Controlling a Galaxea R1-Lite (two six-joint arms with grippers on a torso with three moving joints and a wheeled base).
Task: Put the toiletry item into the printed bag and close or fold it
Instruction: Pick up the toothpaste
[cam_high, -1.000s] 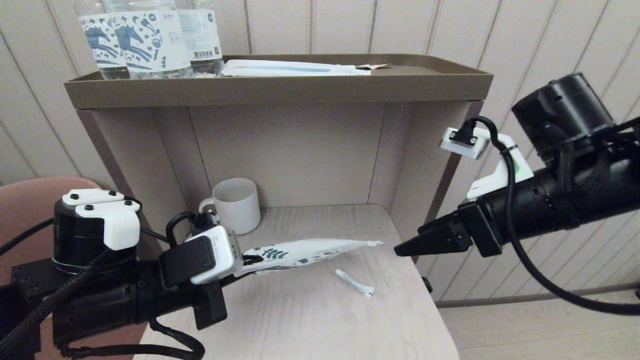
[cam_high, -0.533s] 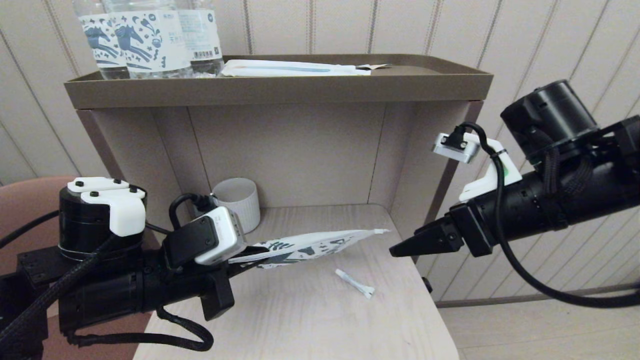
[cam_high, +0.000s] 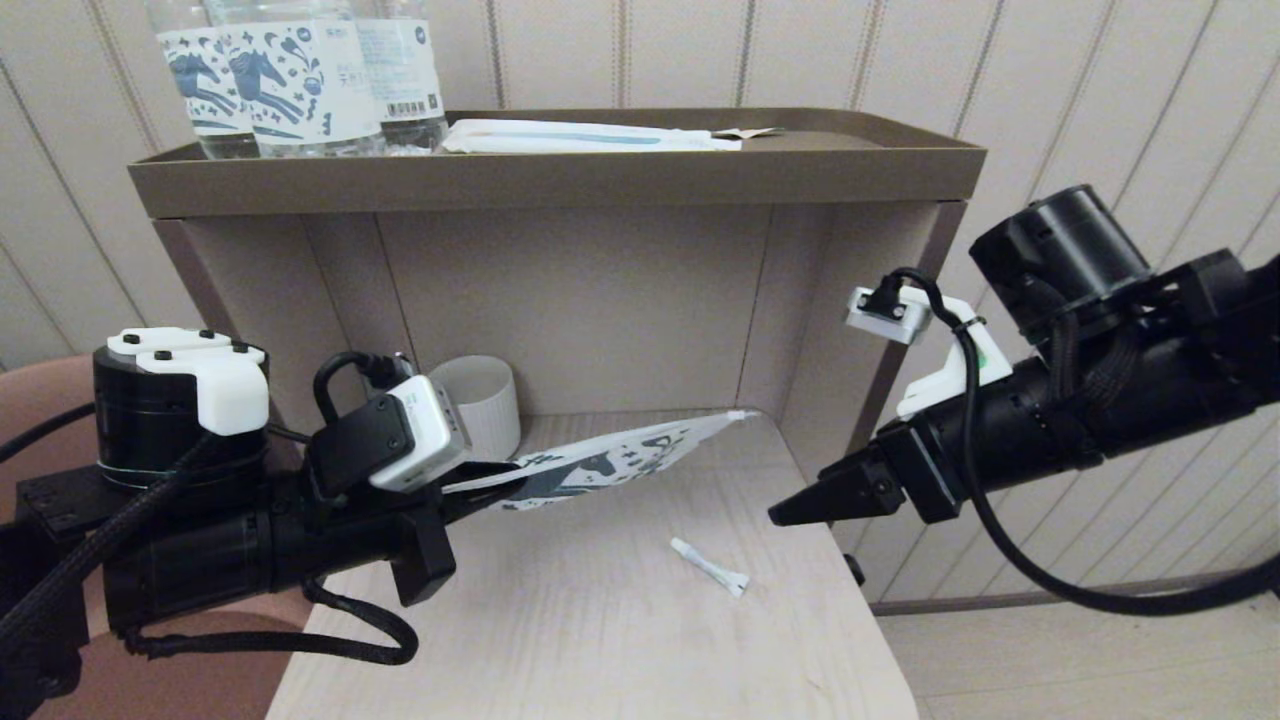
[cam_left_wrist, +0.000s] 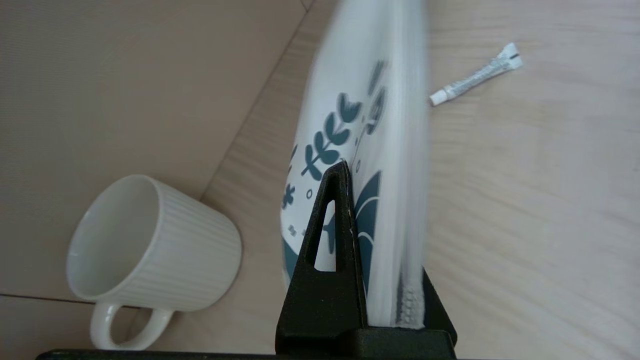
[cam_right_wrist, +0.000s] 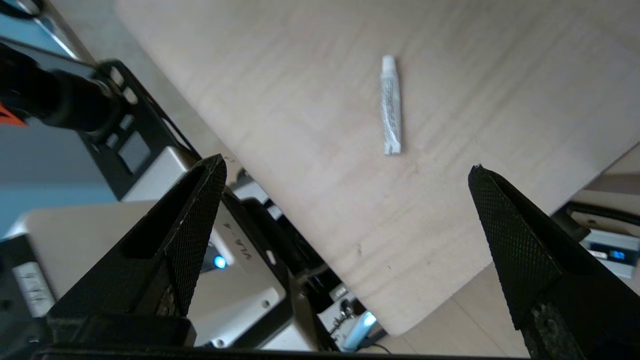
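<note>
We see the left gripper, clamped on the printed bag, swing the bag's free end up toward the back of the shelf, while the right gripper, jaws wide, sinks slightly leftward

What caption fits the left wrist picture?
Left end effector shut on the printed bag, with a white mug and the toiletry item on the shelf.

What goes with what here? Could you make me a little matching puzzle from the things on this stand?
1. printed bag
2. toiletry item
3. mug
4. bottles

a. lying loose on the lower shelf
b. standing on the top tray
c. clamped in the left end effector
d. upright in the back corner of the lower shelf

Pairs: 1-c, 2-a, 3-d, 4-b
</note>
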